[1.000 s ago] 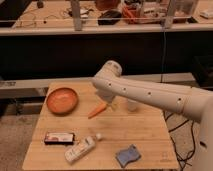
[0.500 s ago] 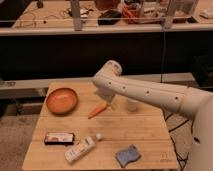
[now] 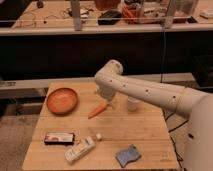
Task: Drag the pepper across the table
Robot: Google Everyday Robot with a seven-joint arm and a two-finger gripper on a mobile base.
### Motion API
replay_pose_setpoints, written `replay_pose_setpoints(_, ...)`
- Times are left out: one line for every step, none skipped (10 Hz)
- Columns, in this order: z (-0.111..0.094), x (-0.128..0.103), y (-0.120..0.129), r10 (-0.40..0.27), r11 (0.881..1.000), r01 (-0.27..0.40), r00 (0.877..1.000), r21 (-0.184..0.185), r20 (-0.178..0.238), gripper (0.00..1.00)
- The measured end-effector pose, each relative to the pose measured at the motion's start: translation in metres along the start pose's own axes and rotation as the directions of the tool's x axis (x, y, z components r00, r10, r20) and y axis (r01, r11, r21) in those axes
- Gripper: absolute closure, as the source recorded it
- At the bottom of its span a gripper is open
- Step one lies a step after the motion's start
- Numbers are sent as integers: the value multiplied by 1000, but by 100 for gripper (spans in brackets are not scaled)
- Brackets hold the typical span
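The pepper [image 3: 97, 109] is a thin orange-red one lying slanted on the wooden table [image 3: 135, 127], just right of an orange bowl. My gripper [image 3: 106, 98] hangs below the white arm's elbow, right at the pepper's upper right end. Whether it touches the pepper is unclear.
An orange bowl [image 3: 62, 100] sits at the table's left rear. A white cup [image 3: 132, 104] stands behind the arm. A dark snack packet [image 3: 59, 138], a white bottle lying down [image 3: 81, 148] and a blue sponge [image 3: 128, 155] lie along the front. A dark counter stands behind the table.
The arm and pepper stay almost where they were; the arm's elbow has shifted only slightly.
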Motion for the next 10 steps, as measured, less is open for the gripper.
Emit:
replay_pose_setpoints(3, 0, -1, -4, 1000, 4, 1000, -1, 10, 20)
replay_pose_setpoints(9, -1, -2, -11, 1000, 12, 1000, -6, 24, 20)
replay_pose_setpoints(13, -2, -3, -18, 1000, 18, 999, -8, 36, 20)
replay_pose_setpoints(20, -2, -3, -26, 1000, 27, 999, -13, 45, 20)
replay_pose_setpoints(26, -2, -4, -32, 999, 33, 998, -17, 55, 20)
replay_pose_setpoints(29, -2, -3, -38, 999, 39, 998, -23, 60, 20)
replay_pose_setpoints(31, -2, -4, -42, 999, 43, 997, -24, 66, 20)
replay_pose_setpoints(34, -2, -3, -44, 998, 46, 996, -30, 73, 20)
replay_pose_setpoints(41, -3, -4, -50, 998, 53, 995, -35, 84, 20)
replay_pose_setpoints(44, -5, -7, -56, 998, 59, 994, -36, 90, 20)
